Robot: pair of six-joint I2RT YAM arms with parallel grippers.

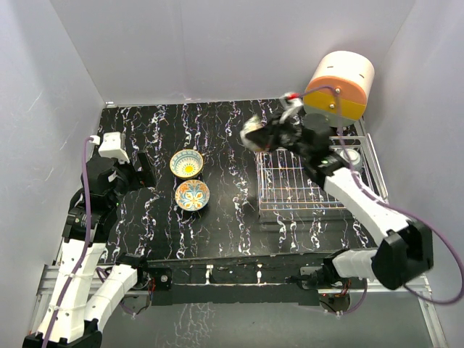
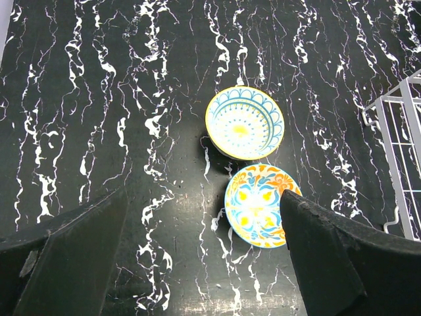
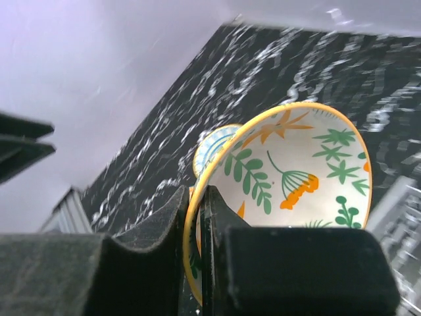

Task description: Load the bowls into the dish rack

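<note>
Between the pinching right fingers (image 3: pixel 151 230), a yellow-rimmed white bowl (image 3: pixel 296 164) with green leaves, orange blooms; left fingers (image 2: pixel 72 257) wide apart

place: lab test booth | cues: plain white walls (image 1: pixel 217 43), marbled tabletop (image 1: pixel 232 130), mounted arms (image 1: pixel 72 268)

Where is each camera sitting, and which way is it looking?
Top: high behind the arms, looking down on the table; both arms show.
Left wrist: on the left arm, looking down at a slant at a blue-ringed bowl and an orange bowl; the open left gripper frames the bottom.
Right wrist: on the right arm, looking sideways across the table; the right gripper pinches a leafy bowl.
Shared: top and left wrist views both show those two bowls and the rack.
</note>
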